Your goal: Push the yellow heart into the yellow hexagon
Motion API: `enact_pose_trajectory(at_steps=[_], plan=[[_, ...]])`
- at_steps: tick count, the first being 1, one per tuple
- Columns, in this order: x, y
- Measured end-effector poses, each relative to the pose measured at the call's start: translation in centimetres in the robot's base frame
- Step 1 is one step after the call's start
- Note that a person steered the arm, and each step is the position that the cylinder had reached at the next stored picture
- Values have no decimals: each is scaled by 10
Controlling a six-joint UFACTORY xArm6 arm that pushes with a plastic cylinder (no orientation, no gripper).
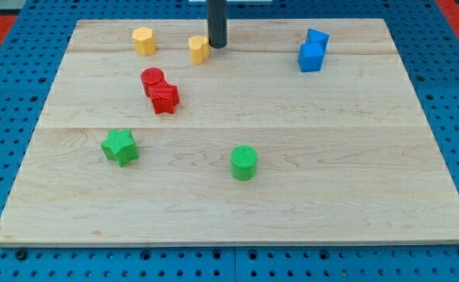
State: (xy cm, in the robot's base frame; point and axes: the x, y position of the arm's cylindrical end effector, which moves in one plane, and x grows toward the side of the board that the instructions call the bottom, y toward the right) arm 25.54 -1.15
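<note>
views: one | looks down, tilted, from bottom edge | framing: whole wooden board [229,196]

1. Bright, even light falls from overhead across the wooden board [237,157].
2. Blocks cast only short, soft shadows at their bases.
3. Focus is sharp throughout, with no glare or blur.

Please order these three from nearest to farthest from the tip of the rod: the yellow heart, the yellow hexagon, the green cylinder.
Measured from my tip:
1. Yellow heart, immediately at its left.
2. Yellow hexagon, further left, near the board's top edge.
3. Green cylinder, far toward the view's bottom.
</note>
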Motion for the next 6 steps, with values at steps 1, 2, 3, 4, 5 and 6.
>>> enact_pose_trajectory(at_steps=[1, 2, 3, 4, 5, 6], plan=[[9, 5], [16, -19], [10, -46], [-3, -85], [3, -76], [57, -10]])
